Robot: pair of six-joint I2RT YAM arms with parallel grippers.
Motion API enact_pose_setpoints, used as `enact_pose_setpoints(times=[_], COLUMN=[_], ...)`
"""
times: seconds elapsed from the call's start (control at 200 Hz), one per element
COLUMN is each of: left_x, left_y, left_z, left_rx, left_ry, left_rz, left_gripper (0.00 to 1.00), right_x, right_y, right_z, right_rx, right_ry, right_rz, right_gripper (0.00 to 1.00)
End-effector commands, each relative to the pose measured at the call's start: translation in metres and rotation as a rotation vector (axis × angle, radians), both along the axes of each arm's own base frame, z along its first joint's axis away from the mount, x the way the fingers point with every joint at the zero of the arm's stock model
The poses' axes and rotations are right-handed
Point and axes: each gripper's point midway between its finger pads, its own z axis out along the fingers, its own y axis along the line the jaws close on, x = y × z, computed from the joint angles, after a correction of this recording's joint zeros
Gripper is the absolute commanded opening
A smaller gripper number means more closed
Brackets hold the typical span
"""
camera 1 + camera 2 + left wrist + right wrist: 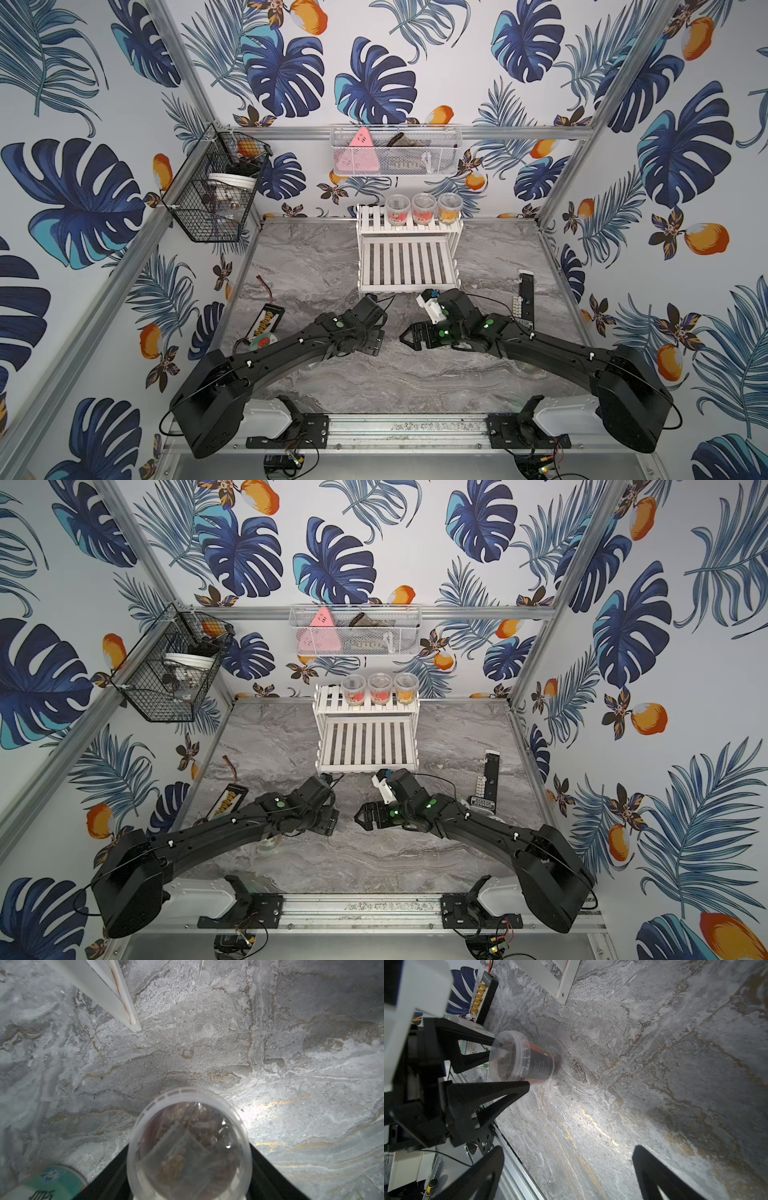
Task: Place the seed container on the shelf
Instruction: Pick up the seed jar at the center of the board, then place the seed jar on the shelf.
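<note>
The seed container [521, 1056] is a clear lidded cup with a dark label, upright on the marble table. My left gripper [511, 1061] points down and is shut on its lidded top, one black finger on each side. In the left wrist view the container [189, 1142] fills the space between the fingers. In both top views the left gripper [371, 341] hides it. My right gripper [409, 334] hovers open and empty just right of it, facing the left gripper. The white shelf [405, 266] stands behind, with three similar cups [424, 208] on its upper tier.
A black wire basket [216, 187] hangs on the left wall and a white mesh basket [395, 151] on the back wall. A black connector board [270, 320] and a teal round tin [262, 340] lie at the left. A long black strip [525, 295] lies at the right.
</note>
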Motion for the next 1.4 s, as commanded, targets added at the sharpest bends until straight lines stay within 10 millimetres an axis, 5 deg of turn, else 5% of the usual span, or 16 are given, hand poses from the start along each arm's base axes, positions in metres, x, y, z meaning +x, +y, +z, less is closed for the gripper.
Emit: enact_pose_setpoints(times=[0.0, 0.59, 1.101, 1.391], left_x=[-0.002, 0.029, 0.092, 0.116], left_y=[0.006, -0.013, -0.009, -0.004], left_z=[0.012, 0.151, 0.232, 0.255], left_rx=[0.023, -0.053, -0.109, -0.114], left_ry=[0.003, -0.157, -0.248, -0.286], left_rz=[0.011, -0.012, -0.045, -0.045], left_gripper=[0.76, 0.75, 0.74, 0.74], right_x=[0.004, 0.032, 0.049, 0.062], right_y=[-0.001, -0.02, 0.002, 0.011], right_z=[0.011, 0.107, 0.148, 0.165], right_rx=[-0.002, 0.053, 0.145, 0.152], right_ry=[-0.033, -0.315, -0.402, -0.452], right_rz=[-0.01, -0.124, -0.102, -0.102], right_gripper=[1.0, 1.0, 1.0, 1.0])
